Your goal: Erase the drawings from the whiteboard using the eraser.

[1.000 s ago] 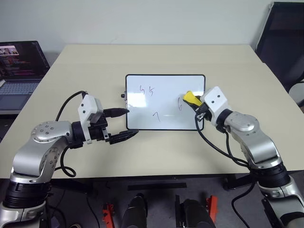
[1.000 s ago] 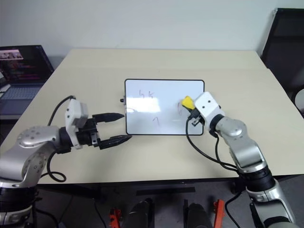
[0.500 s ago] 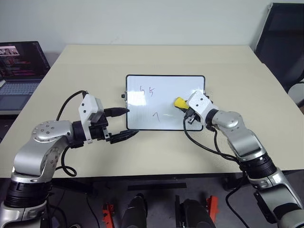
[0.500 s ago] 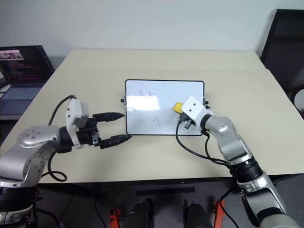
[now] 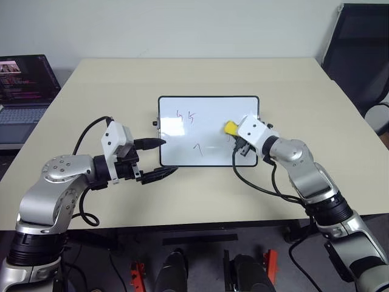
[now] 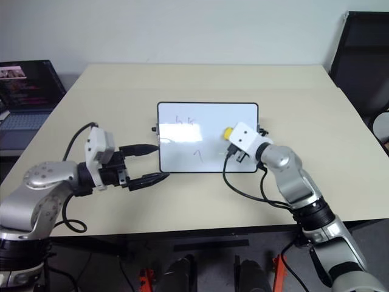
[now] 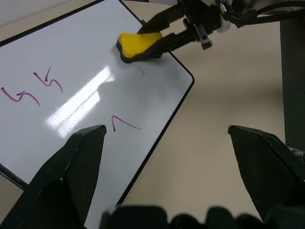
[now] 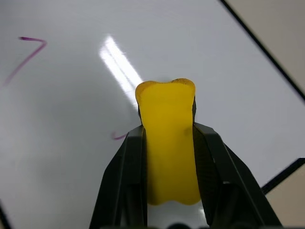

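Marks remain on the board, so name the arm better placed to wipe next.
Right. The right gripper already clamps the eraser on the whiteboard, beside the remaining drawings. The left gripper is open at the board's left edge.

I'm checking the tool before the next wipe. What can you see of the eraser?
The eraser is a small yellow oblong block with rounded, slightly notched ends and a dark underside, foam-like in look. The right hand is shut on it, one black finger on each long side, its front end sticking out past the fingertips. It lies roughly level with its dark face down on the whiteboard, near the board's right end, beside a small remnant of a red mark.
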You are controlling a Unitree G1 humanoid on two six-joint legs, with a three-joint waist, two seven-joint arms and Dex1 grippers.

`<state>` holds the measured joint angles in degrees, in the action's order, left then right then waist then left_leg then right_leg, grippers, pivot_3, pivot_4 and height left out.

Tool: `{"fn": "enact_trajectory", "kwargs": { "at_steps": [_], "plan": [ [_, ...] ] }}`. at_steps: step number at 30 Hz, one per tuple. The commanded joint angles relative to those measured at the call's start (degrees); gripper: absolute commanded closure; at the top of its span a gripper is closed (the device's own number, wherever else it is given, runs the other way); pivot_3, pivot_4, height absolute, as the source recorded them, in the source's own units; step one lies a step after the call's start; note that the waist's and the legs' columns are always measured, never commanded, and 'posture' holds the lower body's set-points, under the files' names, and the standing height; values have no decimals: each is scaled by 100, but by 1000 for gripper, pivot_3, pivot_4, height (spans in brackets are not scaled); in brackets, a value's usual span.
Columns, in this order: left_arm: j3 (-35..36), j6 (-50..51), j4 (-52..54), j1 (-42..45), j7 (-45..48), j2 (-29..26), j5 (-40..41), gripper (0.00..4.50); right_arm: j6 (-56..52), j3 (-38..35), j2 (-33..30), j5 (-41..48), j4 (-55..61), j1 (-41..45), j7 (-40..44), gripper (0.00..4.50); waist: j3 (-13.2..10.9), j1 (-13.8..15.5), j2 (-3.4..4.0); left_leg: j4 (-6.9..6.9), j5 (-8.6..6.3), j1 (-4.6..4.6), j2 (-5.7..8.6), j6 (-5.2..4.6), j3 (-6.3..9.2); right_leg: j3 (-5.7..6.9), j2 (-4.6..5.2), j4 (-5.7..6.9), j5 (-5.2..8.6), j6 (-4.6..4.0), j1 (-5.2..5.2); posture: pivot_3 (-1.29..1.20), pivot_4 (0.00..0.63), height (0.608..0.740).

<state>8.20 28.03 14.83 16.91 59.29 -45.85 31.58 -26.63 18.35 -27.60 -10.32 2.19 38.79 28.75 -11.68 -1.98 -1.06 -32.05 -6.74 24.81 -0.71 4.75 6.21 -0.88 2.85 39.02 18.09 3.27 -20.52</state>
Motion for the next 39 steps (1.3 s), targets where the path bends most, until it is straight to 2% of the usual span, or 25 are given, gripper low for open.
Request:
{"fn": "enact_trajectory", "kwargs": {
  "at_steps": [1, 8, 15, 17, 26, 28, 34, 37, 39],
  "plan": [
    [85, -97, 86, 41, -20, -12, 15, 0, 69, 206, -238, -163, 94, -252, 405, 3505, 0, 9, -1, 1, 0, 0, 0, 0, 0, 0, 0, 0, 0, 0, 0, 0, 150, 740],
    [128, -98, 71, 12, -45, -31, -2, 0, 284, 702, -799, -523, 382, -724, 1155, 3524, 5, 11, -8, -5, 0, -3, -1, -1, 1, 1, 0, 0, 5, 11, 5, 0, 150, 740],
    [131, -97, 71, 14, -21, -44, 3, 0, 563, 98, -315, -806, -72, -188, 47, 3524, 4, -10, -7, -9, 19, -3, -4, -6, -2, -3, -1, 1, -12, -21, -1, 0, 150, 740],
    [133, -92, 73, 10, -21, -44, 4, 0, 578, 54, -291, -800, -154, -147, 33, 3525, 4, 7, -8, -9, 27, -3, -4, 0, -3, -1, 0, 1, -15, -20, -1, 0, 150, 740],
    [192, -100, 93, -79, -70, -55, -12, 0, 183, 315, -496, -684, 338, -644, 1052, 3528, 8, 15, -13, 5, 28, -2, -7, -2, -4, 3, -1, -4, -24, -2, 0, 0, 150, 740],
    [239, -98, 96, -136, -112, -59, -18, 0, 197, 291, -480, -728, 398, -678, 1063, 3528, 8, 15, -13, 4, 28, -2, -7, -2, -4, 2, -2, -4, -20, 6, 0, 0, 150, 740],
    [523, -172, 84, -596, -355, -62, -107, 0, 427, -207, -179, -473, 462, -618, 629, 3530, 6, 3, -13, 2, 28, -2, -9, -1, -5, 0, -1, -3, -6, -22, -2, 0, 150, 740],
    [764, -249, 108, -860, -565, -6, -163, 0, 164, -1033, 310, 471, 1012, -893, 586, 3530, 6, 15, -14, 4, 28, 0, -9, -1, -5, 1, 0, -3, -8, -19, -4, 0, 150, 740],
    [914, -394, 105, -1004, -775, 77, -260, 0, -130, -1449, 409, 1013, 1482, -1143, 771, 3530, 6, 18, -14, 12, 26, 2, -9, 0, -4, 2, 0, -3, -21, -15, -5, 0, 150, 740]
  ]
}}
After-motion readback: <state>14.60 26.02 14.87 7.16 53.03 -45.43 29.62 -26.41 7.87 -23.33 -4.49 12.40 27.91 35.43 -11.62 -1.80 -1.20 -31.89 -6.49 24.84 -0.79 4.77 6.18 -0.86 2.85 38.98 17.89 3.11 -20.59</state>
